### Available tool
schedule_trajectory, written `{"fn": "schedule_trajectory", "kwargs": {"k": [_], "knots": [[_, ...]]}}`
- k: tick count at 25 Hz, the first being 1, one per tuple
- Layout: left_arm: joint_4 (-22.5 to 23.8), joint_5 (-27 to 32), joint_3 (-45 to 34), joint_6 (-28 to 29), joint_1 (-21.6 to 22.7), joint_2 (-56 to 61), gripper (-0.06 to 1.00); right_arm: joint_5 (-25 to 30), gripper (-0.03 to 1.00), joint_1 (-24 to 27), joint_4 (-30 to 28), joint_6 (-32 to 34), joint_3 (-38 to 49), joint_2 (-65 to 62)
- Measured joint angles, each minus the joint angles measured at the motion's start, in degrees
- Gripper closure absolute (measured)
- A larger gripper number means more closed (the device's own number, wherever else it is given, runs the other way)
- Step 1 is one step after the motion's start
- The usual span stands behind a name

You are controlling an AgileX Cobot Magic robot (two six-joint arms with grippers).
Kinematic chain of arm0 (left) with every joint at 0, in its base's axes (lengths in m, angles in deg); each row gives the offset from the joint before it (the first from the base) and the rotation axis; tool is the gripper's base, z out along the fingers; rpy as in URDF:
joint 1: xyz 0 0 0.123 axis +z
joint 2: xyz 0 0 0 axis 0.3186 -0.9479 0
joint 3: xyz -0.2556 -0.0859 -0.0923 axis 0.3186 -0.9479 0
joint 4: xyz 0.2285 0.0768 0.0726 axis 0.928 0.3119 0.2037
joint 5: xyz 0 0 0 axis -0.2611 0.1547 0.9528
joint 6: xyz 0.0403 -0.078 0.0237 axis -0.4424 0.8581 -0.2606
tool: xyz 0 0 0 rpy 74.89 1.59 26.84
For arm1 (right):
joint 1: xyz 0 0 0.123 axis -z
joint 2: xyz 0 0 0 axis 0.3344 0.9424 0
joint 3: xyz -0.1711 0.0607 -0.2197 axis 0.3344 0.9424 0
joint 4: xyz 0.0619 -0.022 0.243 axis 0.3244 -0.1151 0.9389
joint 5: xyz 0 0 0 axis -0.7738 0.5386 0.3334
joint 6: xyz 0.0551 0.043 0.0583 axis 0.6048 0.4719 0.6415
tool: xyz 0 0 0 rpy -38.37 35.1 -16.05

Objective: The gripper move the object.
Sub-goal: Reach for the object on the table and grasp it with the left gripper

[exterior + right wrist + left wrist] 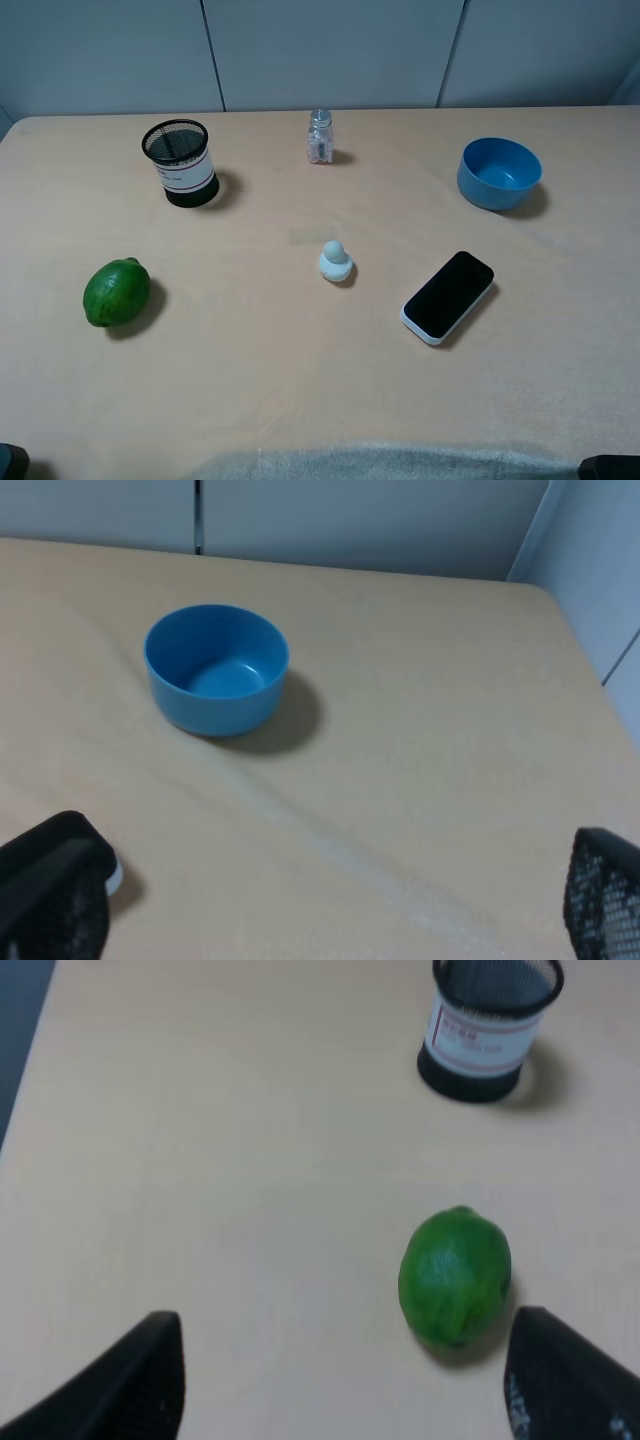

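The round shiny green lime (455, 1278) sits by the left gripper (345, 1385), spread wide. The right gripper (325, 900) is spread wide too. The black mesh cup's (487, 1020) label is too blurry.

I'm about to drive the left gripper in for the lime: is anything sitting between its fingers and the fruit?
Nothing visible stands in the way. Only bare table lies between the open left gripper and the lime, which lies ahead of it and off to one side. The mesh cup stands beyond the lime, out of the path.
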Motion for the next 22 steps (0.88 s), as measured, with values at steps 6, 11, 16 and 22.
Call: {"fn": "schedule_trajectory", "kwargs": {"k": [6, 11, 16, 22], "knots": [[0.0, 0.0, 4.6, 0.0, 0.0, -16.3, 0.21, 0.0, 0.27, 0.0, 0.0, 0.0, 0.0, 0.0], [0.0, -0.3, 5.5, -0.8, 0.0, -29.2, 0.21, 0.0, 0.27, 0.0, 0.0, 0.0, 0.0, 0.0], [-0.1, -2.6, 5.5, -2.1, 0.0, -38.9, 0.21, 0.0, 0.27, 0.0, 0.0, 0.0, 0.0, 0.0], [-1.0, -3.9, 5.5, -2.3, 0.0, -43.4, 0.21, 0.0, 0.27, 0.0, 0.0, 0.0, 0.0, 0.0]]}}
